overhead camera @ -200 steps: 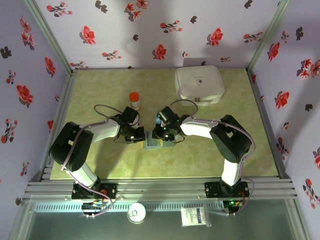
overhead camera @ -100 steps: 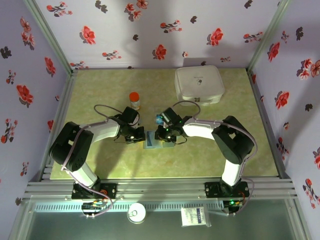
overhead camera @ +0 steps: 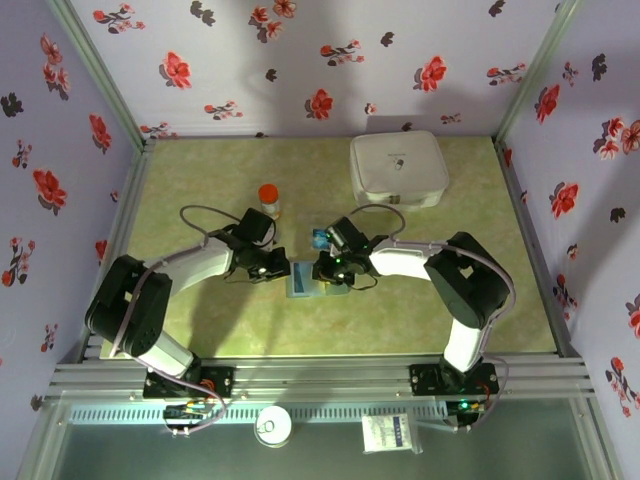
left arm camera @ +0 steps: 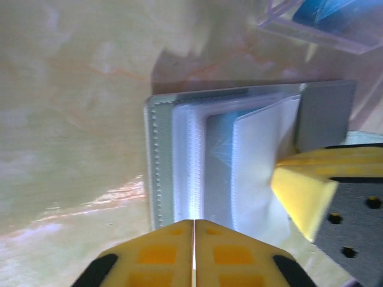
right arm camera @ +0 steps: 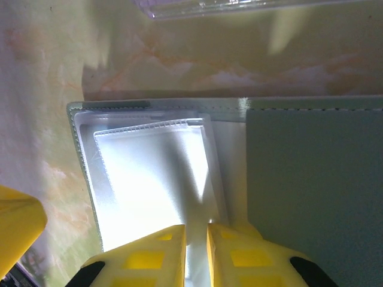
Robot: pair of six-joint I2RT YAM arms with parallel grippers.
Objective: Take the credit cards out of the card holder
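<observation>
Lying open and flat on the tabletop [overhead camera: 200,180], the card holder [overhead camera: 301,280] sits at the near middle, directly between the two arms, and only the right tool is down on it. The left tool [left arm camera: 193,230] comes at it from the left with its pads pressed together, only a seam between them, above the stitched edge of the holder. The right tool [right arm camera: 196,236] reaches in from the right. Its jaws are narrow, and the clear sleeves [right arm camera: 152,179] run into the slit between them; whether it grips one cannot be told. The right tool therefore seems the better placed to draw a card out, sliding it along the sleeve toward itself. The sleeves glare white. A faint blue patch [left arm camera: 222,146] showing through one of them may be a credit card, and no card is clearly free. Well apart at the far right, a white box [overhead camera: 398,168] sits closed, and an orange-capped bottle [overhead camera: 269,198] stands beyond the left tool.
</observation>
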